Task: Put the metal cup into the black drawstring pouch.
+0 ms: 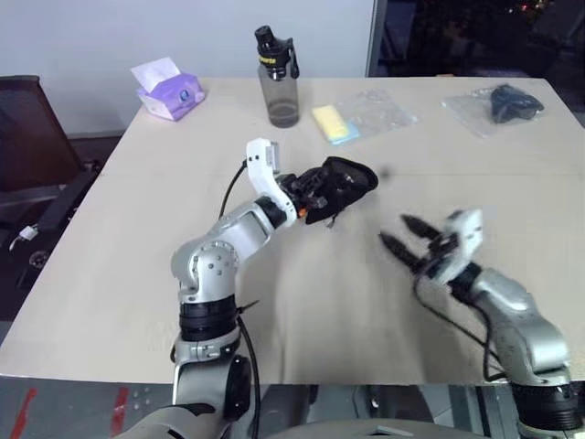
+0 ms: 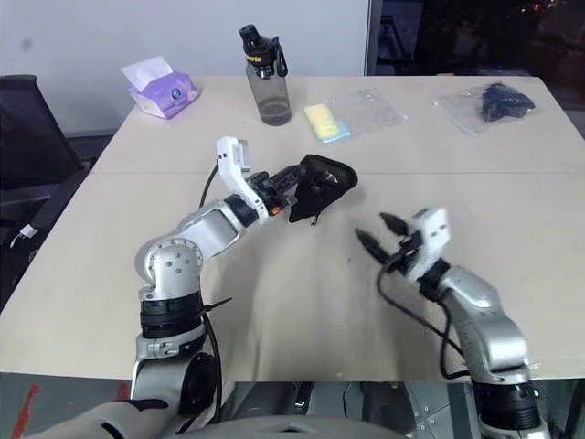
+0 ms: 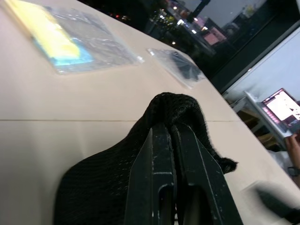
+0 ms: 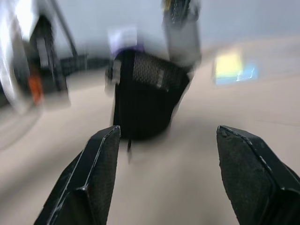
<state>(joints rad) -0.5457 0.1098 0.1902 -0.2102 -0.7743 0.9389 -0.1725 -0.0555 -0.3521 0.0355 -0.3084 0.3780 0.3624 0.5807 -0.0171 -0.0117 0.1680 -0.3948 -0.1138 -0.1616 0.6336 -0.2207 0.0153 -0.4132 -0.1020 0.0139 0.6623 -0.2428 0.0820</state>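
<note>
Status check: your left gripper (image 1: 315,190) is clamped on the black drawstring pouch (image 1: 343,183), its two fingers pressed together over the fabric, as the left wrist view confirms. It holds the pouch lifted just above the table (image 1: 137,265), near the table's centre, with the bag bulging outward past the fingertips toward 2 o'clock from the gripper.

Your right gripper (image 1: 409,238) stands spread and empty. Its fingers (image 4: 96,173) are well apart with only bare tabletop between them. It sits at about 4 o'clock from the pouch, apart from it and pointing back toward it.

Locate the metal cup before proceeding. The pictures present no shiny steel tumbler on the table or in either gripper. Judge from this, and from the pouch's rounded, filled-out shape, that the cup is probably already inside the bag. The pictures cannot confirm it, because the fabric hides the contents and the pouch mouth is not clearly presented.

Treat the insertion step as likely complete but unverified. Remaining work, as a judgement: confirm the cup sits fully inside and set the pouch down.

Other items lie at the far side of the table, spread between about 10 and 2 o'clock from the pouch: a water bottle (image 1: 279,78), a tissue pack (image 1: 169,91) and two clear plastic bags (image 1: 366,114).
</note>
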